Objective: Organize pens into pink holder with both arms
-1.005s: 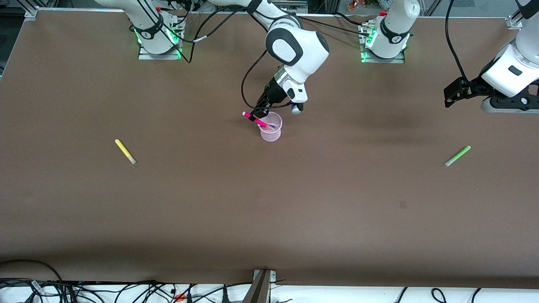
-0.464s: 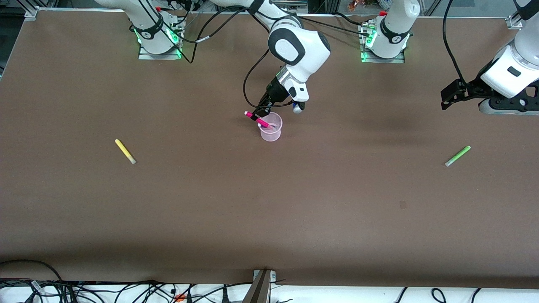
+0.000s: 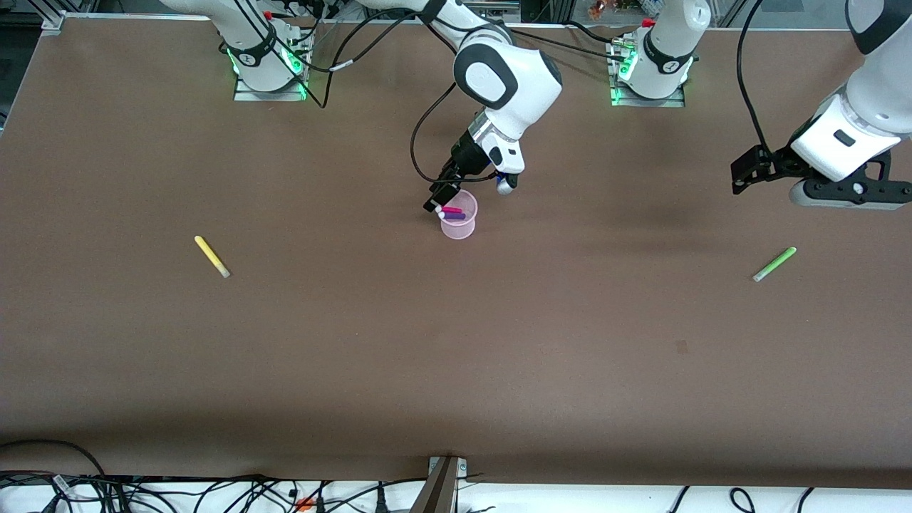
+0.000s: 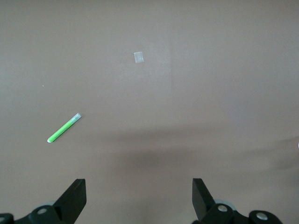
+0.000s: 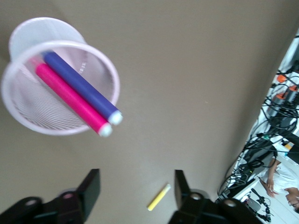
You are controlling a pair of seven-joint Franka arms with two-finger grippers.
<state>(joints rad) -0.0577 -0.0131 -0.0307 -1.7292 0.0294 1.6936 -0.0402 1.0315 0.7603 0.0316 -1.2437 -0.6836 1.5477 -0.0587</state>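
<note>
The pink holder (image 3: 458, 220) stands mid-table and holds the magenta pen (image 3: 452, 209) and the dark purple pen (image 3: 456, 216), both leaning with pale tips out; they also show in the right wrist view, holder (image 5: 28, 119), magenta (image 5: 70, 99), purple (image 5: 84, 87). My right gripper (image 3: 436, 199) is open and empty just above the holder's rim (image 5: 137, 189). The yellow pen (image 3: 211, 256) lies toward the right arm's end (image 5: 159, 197). The lime green pen (image 3: 774, 263) lies toward the left arm's end (image 4: 64, 127). My left gripper (image 3: 741, 176) is open and empty, up over the table near the green pen (image 4: 138, 198).
A small pale square mark (image 3: 681, 346) lies on the brown table, nearer the front camera than the green pen (image 4: 138, 57). Cables and a metal bracket (image 3: 442, 484) run along the table's front edge. The arm bases (image 3: 267, 68) stand along the back edge.
My right gripper has let go of the magenta pen, which dropped into the holder beside the purple one. My left gripper has moved toward the middle of the table.
</note>
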